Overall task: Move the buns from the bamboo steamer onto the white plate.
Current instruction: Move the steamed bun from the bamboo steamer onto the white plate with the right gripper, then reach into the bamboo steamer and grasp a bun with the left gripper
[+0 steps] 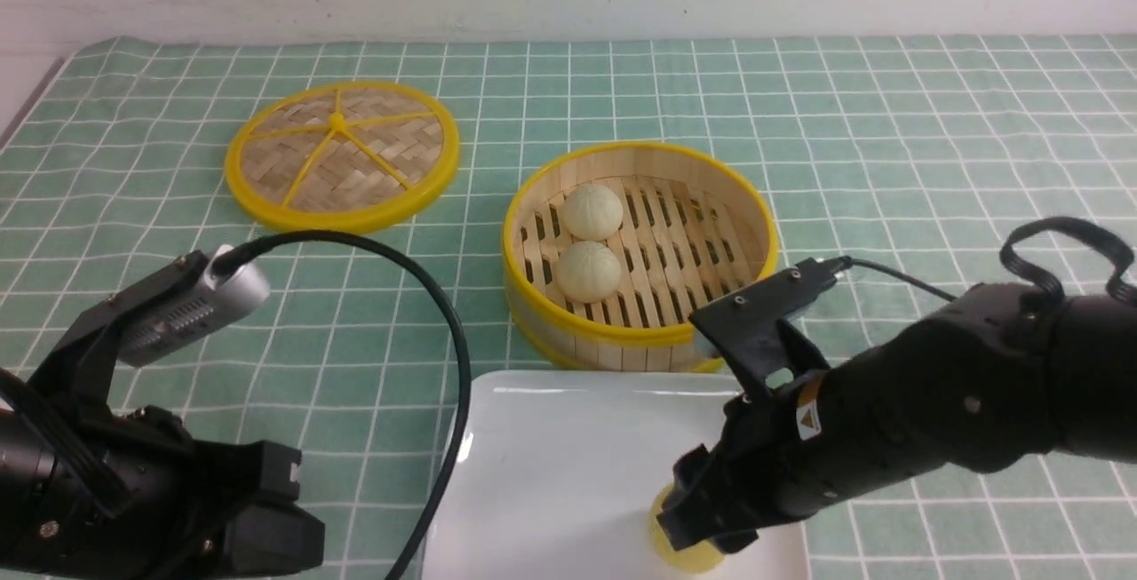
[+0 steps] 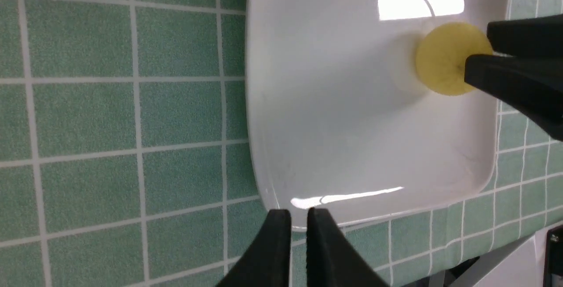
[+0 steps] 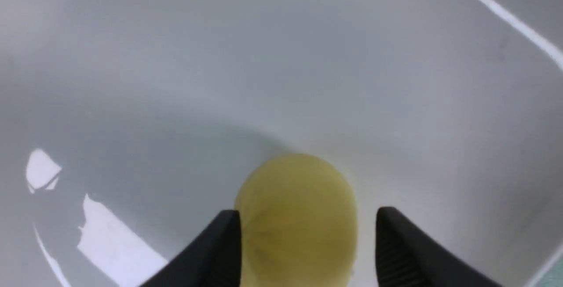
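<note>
Green counter (image 1: 888, 118): my right jaws open, yellow bun (image 3: 299, 216) on plate (image 1: 551, 464); left jaws near shut, empty; next, a white bun (image 1: 588, 271)

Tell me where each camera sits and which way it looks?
Front view: on the robot, facing forward over the bamboo steamer and white plate; left arm and right arm show.
Left wrist view: on the left arm, looking down at the plate's edge; left tool shows.
Right wrist view: on the right arm, close above the yellow bun; right tool straddles it.
Both wrist views share the bun and plate.
</note>
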`<state>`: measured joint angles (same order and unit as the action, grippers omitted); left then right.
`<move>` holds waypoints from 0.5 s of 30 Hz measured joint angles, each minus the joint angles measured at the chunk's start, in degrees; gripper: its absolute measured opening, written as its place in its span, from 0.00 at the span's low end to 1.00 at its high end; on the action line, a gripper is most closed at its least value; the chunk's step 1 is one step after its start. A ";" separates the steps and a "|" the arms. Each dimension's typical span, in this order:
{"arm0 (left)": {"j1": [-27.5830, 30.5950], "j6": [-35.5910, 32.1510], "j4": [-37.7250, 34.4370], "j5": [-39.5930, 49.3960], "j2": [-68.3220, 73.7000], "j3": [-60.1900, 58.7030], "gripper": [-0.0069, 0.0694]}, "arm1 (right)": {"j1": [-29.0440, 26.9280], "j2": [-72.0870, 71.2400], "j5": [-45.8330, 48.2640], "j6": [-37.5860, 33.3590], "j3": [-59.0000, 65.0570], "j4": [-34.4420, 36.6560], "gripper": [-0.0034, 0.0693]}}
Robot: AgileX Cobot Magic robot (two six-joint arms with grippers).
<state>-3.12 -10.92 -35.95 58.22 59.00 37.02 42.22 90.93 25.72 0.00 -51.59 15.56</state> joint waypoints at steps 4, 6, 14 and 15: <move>0.00 0.00 0.62 0.36 0.00 0.00 0.21 | -2.42 -5.43 7.07 0.00 -5.11 -3.55 0.75; 0.00 0.00 0.79 0.36 0.00 0.00 0.22 | -3.76 -8.63 12.12 0.00 -7.78 -5.19 0.74; 0.00 0.05 0.99 -1.84 0.00 0.06 0.23 | -7.03 -24.02 32.21 0.00 -13.57 -14.80 0.38; 0.00 0.05 0.84 -2.00 0.00 0.13 0.23 | -7.10 -26.04 34.83 0.00 -13.62 -16.19 0.31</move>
<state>-3.12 -10.87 -35.10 56.22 59.00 37.15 35.12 64.89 60.55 0.00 -65.21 -0.62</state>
